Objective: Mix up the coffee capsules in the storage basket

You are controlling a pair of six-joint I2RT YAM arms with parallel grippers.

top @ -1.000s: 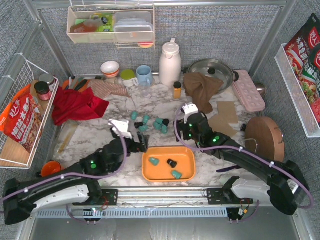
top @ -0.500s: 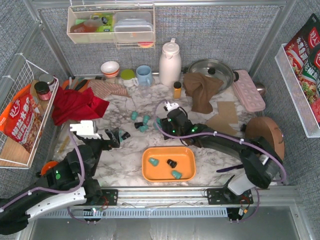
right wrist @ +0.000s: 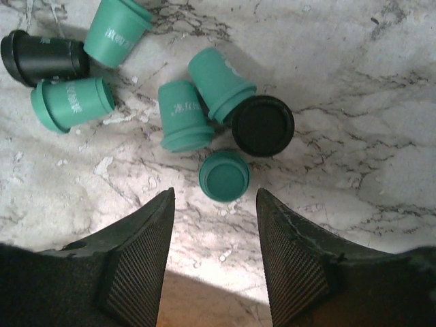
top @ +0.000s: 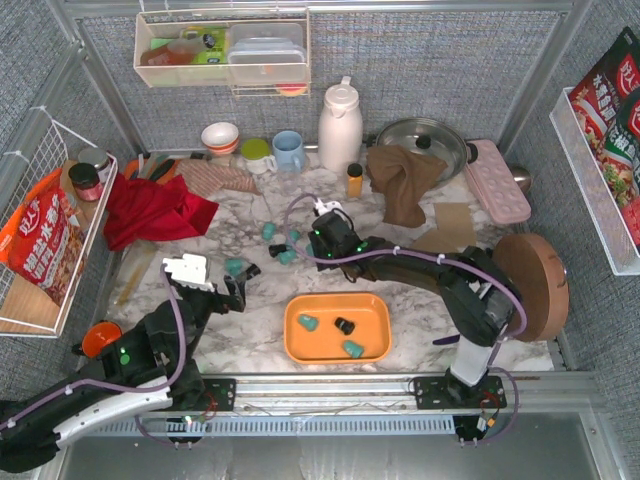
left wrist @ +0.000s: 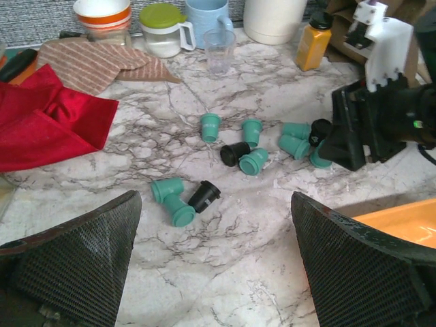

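Tapered teal coffee capsules [right wrist: 182,116] (a few black) lie scattered, several tipped over.

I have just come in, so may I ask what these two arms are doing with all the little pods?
They appear to be collecting coffee capsules in the orange storage basket, which holds two teal and one black. Most lie loose on the marble table behind it. The right gripper hangs open over a teal capsule in the right-hand cluster, gripping nothing. The left gripper is wide open and empty, facing three more.
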